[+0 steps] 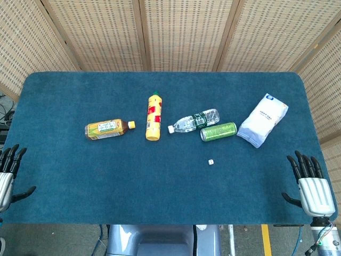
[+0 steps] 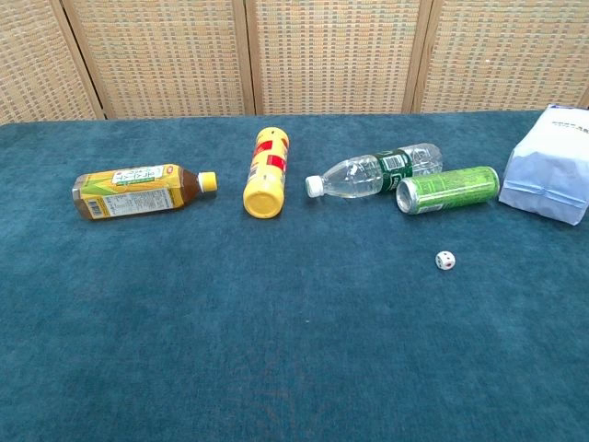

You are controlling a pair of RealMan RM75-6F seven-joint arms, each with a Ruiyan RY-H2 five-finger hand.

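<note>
My left hand [image 1: 8,173] hovers at the table's front left corner, fingers spread, holding nothing. My right hand [image 1: 309,184] sits at the front right corner, fingers also apart and empty. Neither hand shows in the chest view. On the blue cloth lie a tea bottle [image 1: 108,128] [image 2: 143,191], a yellow tube-shaped can [image 1: 153,116] [image 2: 266,172], a clear water bottle [image 1: 194,121] [image 2: 375,171], a green can [image 1: 218,131] [image 2: 447,189], a white bag [image 1: 262,119] [image 2: 550,166] and a small white die [image 1: 211,161] [image 2: 445,261]. The bag lies nearest my right hand.
The table [image 1: 160,181] is covered in dark blue cloth, with woven wicker screens [image 1: 186,32] standing behind its far edge. All objects lie in a rough row across the middle. A broad strip of cloth runs along the front.
</note>
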